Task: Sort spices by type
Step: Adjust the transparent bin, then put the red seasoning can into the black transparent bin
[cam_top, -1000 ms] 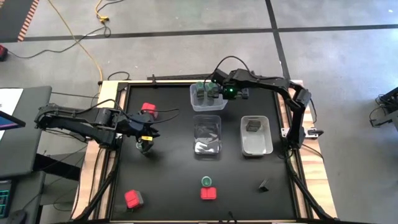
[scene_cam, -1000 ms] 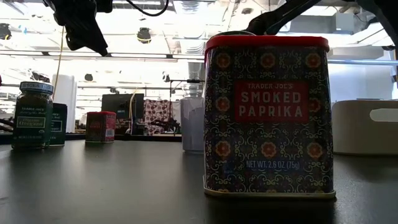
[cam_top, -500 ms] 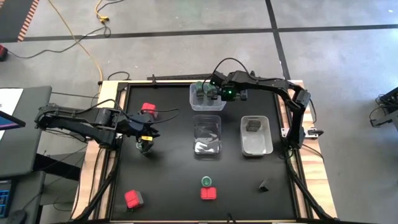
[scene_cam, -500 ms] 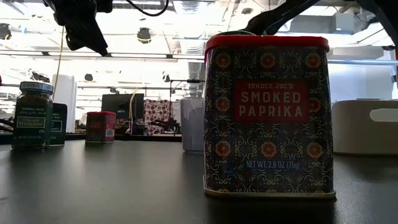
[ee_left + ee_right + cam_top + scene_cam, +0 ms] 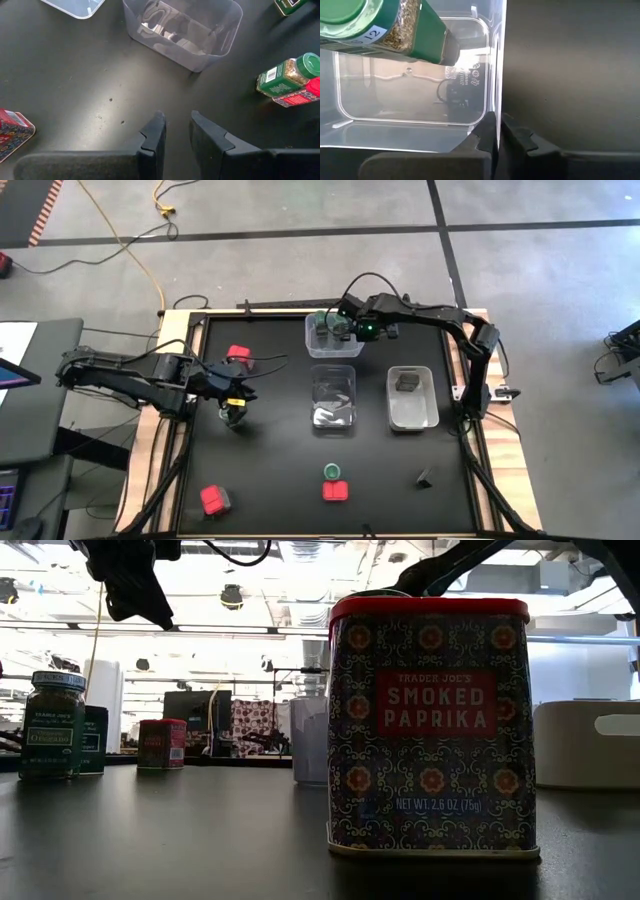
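Note:
My right gripper [image 5: 341, 327] reaches over the far clear tub [image 5: 331, 350], fingers shut. In the right wrist view the tub's side wall [image 5: 500, 60] runs down to my right gripper [image 5: 497, 120]. A green-lidded jar [image 5: 385, 30] lies tilted inside that tub. My left gripper [image 5: 233, 415] hovers nearly shut and empty over the table's left part, also seen as gripper [image 5: 176, 120]. On the table stand red tins [image 5: 238, 358] [image 5: 214, 500] [image 5: 335, 491], a green-lidded jar [image 5: 332, 471] and a dark block [image 5: 425, 478]. Another dark block [image 5: 406, 382] lies in the right tub [image 5: 412, 418]. My right gripper has its shut fingertips [image 5: 487, 131] at the rim of the far tub's side wall [image 5: 496, 112], coming from above. I cannot tell whether they touch the wall or stand just over it.
A middle clear tub [image 5: 333, 420] stands between the far tub and the near tins. The paprika tin [image 5: 430, 725] fills the low view, with a jar [image 5: 55, 725], a dark block [image 5: 95, 740] and a red tin [image 5: 160, 745] behind. Bare black table lies left of centre.
My right gripper has drifted a little toward the table's left over the far tub. The tub has stayed where it was.

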Controlling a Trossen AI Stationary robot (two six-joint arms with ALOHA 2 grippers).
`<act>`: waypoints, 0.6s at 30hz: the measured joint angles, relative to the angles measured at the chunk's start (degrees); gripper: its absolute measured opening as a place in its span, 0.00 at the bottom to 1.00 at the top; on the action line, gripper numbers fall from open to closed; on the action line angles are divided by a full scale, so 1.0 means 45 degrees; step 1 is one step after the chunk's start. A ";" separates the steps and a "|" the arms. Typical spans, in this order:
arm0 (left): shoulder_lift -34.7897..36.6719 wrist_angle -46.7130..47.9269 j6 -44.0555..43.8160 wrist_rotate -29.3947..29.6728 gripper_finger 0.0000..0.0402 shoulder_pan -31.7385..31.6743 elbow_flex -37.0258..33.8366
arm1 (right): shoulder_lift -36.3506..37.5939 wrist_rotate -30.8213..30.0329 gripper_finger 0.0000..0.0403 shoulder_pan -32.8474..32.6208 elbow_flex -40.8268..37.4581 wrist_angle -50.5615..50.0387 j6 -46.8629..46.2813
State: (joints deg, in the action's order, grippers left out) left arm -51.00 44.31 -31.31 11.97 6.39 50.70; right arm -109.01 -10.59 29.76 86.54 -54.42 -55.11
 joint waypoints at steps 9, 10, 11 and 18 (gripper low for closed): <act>0.0000 -0.0001 0.0000 0.0000 0.19 0.0000 0.0000 | -0.0005 0.0000 0.23 0.0000 0.0000 0.0039 -0.0068; 0.0003 -0.0002 0.0000 0.0000 0.19 0.0002 0.0000 | -0.0005 0.0003 0.25 0.0000 0.0000 0.0035 -0.0068; 0.0000 -0.0004 0.0000 0.0000 0.19 0.0002 0.0000 | -0.0003 0.0003 0.27 0.0000 0.0000 0.0032 -0.0068; 0.0000 -0.0004 0.0005 0.0000 0.19 0.0002 0.0000 | 0.0309 0.0014 0.40 0.0000 0.0000 0.0006 0.0655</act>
State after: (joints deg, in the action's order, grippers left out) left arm -51.00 44.30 -31.29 11.97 6.39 50.70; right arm -107.62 -10.53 29.76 86.54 -54.39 -52.16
